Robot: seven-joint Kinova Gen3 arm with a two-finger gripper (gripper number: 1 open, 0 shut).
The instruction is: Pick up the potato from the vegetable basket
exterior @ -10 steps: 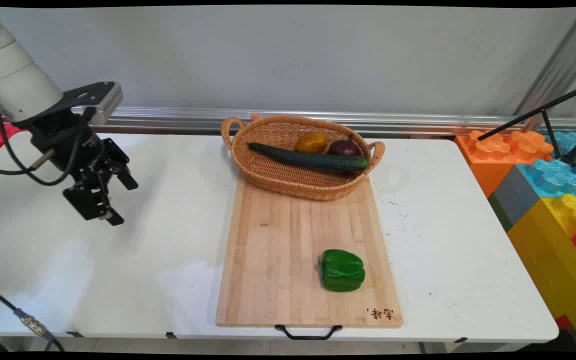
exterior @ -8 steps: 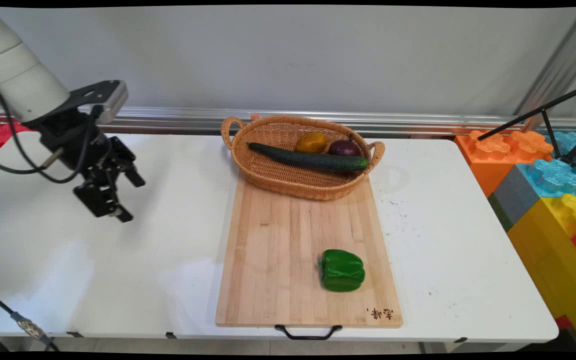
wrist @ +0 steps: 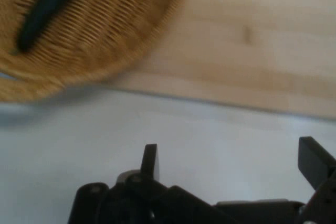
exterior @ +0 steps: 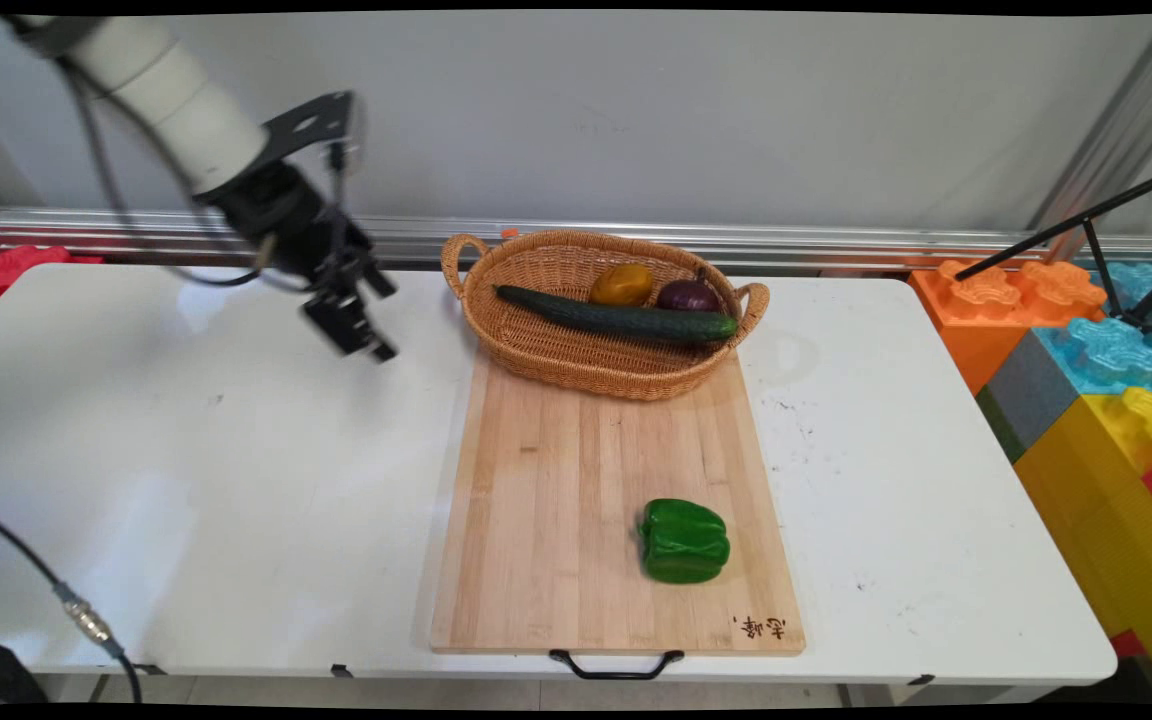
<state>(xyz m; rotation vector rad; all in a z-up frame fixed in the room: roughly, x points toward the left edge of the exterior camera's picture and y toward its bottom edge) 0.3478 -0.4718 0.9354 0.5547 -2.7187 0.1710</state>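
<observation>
My gripper (exterior: 381, 320) hangs open and empty above the white table (exterior: 186, 480), just left of the wicker basket (exterior: 536, 350). In the basket lie a long dark cucumber (exterior: 616, 318), a yellow fruit (exterior: 622, 284) and a dark purple one (exterior: 689, 296). The basket stands on the far end of a wooden cutting board (exterior: 576, 510). A green bell pepper (exterior: 684, 541) lies on the board's near right part. The hand view shows my gripper (wrist: 231, 161) with its fingers (wrist: 150, 160) wide apart over bare table, the basket (wrist: 105, 40) with the cucumber (wrist: 47, 6) and the board (wrist: 252, 51) ahead.
Large coloured toy blocks (exterior: 1096, 350) are stacked off the table's right end, with a black tripod (exterior: 1086, 230) over them. Red blocks (exterior: 6, 265) sit behind the far left corner. A black cable (exterior: 56, 600) hangs at the near left edge. A metal rail (exterior: 636, 240) runs along the wall.
The arm has swung right and away from the camera, carrying the gripper from the table's left part to just beside the basket. Fingers stay open. Nothing on the table moved.
</observation>
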